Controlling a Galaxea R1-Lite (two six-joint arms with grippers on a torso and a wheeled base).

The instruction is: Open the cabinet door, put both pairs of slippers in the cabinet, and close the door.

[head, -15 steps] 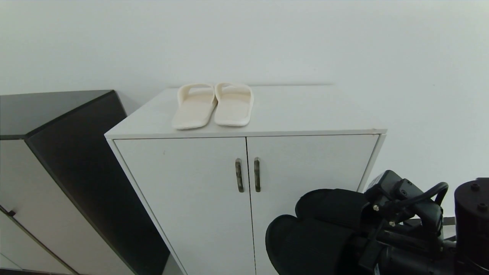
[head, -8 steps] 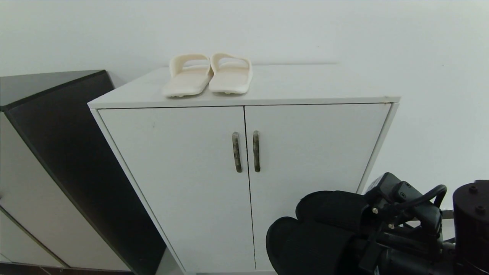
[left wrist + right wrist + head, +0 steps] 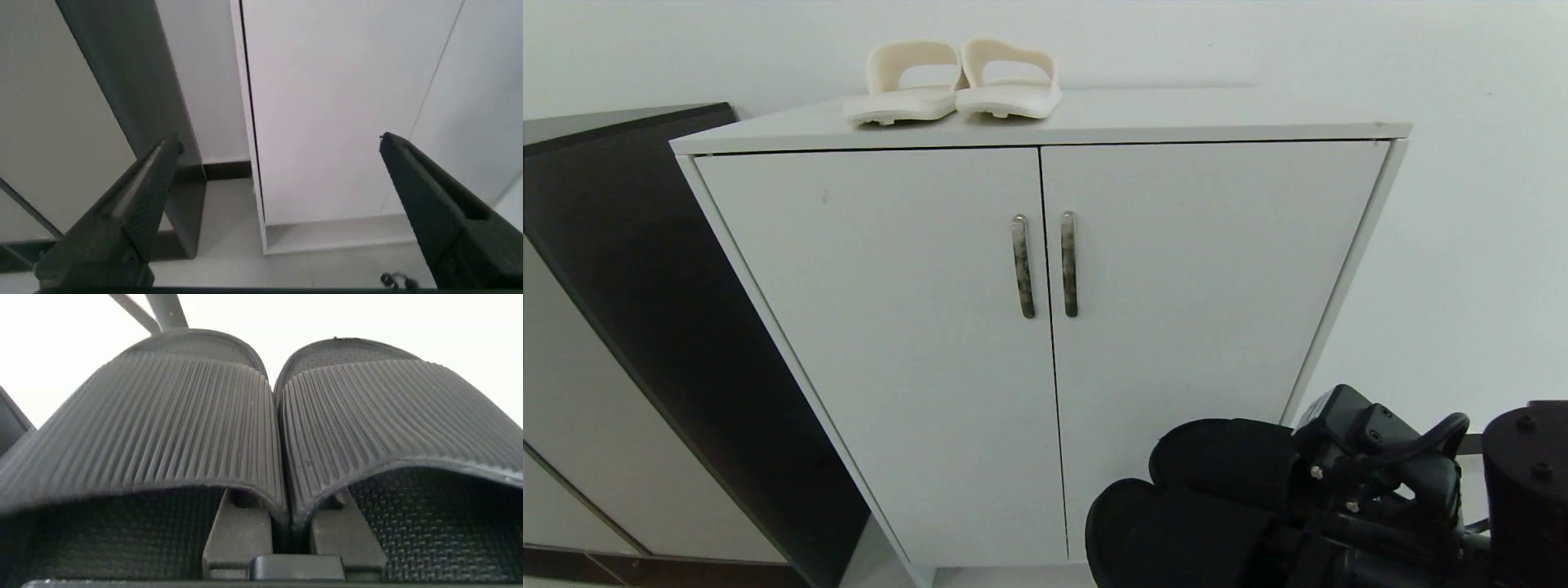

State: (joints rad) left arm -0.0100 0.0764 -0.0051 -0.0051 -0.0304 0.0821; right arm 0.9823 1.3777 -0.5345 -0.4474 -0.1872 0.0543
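Head view: the white cabinet (image 3: 890,343) stands square in front of me with both doors shut, and the two handles (image 3: 1045,265) sit side by side at the middle seam. The cream slippers (image 3: 956,82) lie paired on its top, toward my left, close to the front edge. The black slippers (image 3: 1201,490) hang low on my right side, in front of the right door's lower corner and clear of it. I judge they are carried down there so the handles stay unobstructed. No door is open yet, so that step comes first. A dark cabinet (image 3: 645,286) stands just beside the white one on my left.

Left wrist view: my left gripper (image 3: 279,140) is spread wide and holds nothing. It points at the white cabinet's lower left corner and the floor beneath. Being the free one, it looks like the natural choice for a handle. It sits low and well apart from the handles, though, so it would have to climb toward the seam.

Right wrist view: my right gripper (image 3: 282,531) is clamped on the black pair. Its fingers (image 3: 237,535) reach in under the ribbed straps, one inside each slipper. They appear to pinch the two touching inner sides together, which is why both travel as one bundle.
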